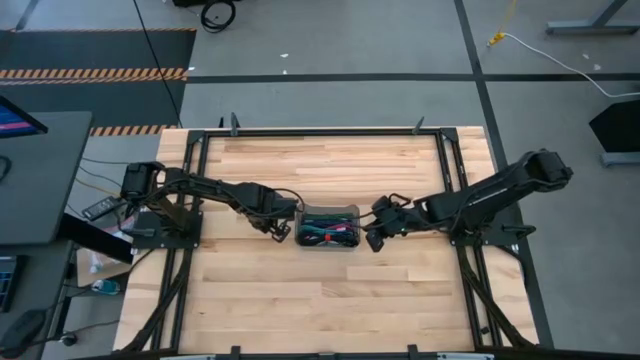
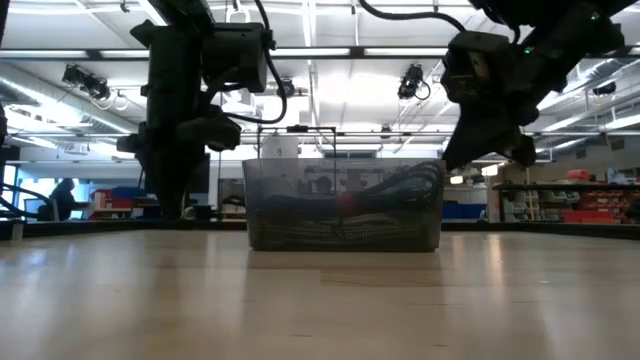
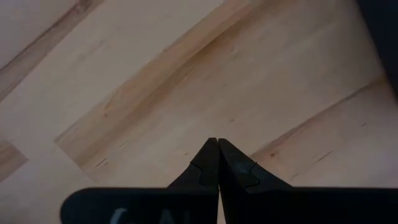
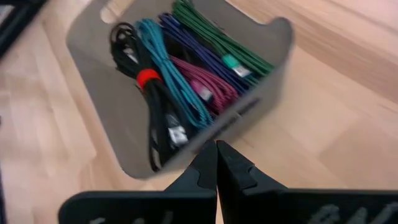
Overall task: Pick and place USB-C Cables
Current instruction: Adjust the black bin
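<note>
Coloured USB-C cables (image 4: pixel 186 81) inside tray (image 4: pixel 93 93)

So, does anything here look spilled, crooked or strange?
Nothing stands out. The cables all lie inside the tray, which sits upright on the table. None is on the wood. The left gripper and right gripper flank the tray, both shut and empty.
</note>
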Robot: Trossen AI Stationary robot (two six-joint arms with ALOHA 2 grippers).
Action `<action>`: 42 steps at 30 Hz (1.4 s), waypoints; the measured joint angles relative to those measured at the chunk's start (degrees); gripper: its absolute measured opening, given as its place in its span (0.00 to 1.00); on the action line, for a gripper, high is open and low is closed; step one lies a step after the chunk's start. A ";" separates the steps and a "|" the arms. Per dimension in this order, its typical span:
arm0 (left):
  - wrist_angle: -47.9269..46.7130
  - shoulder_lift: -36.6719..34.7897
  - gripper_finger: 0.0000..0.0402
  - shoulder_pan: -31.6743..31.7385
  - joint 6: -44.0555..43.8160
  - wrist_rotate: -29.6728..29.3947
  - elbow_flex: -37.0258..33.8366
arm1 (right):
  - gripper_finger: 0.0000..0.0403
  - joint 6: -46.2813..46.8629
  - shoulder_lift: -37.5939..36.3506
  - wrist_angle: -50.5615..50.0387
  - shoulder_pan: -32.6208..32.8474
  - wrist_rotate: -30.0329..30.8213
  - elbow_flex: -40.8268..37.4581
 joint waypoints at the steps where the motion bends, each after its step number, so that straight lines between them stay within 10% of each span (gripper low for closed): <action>1: -0.02 0.00 0.00 0.00 0.31 0.24 0.00 | 0.00 -0.03 0.66 1.40 0.00 -0.01 0.00; 28: 1.51 0.00 0.00 -1.08 1.37 1.36 0.00 | 0.00 -10.19 1.57 5.43 -8.52 -2.86 0.02; 42: 1.81 0.00 0.00 -1.05 1.99 1.28 0.00 | 0.00 0.33 1.57 -5.67 -4.38 0.02 0.02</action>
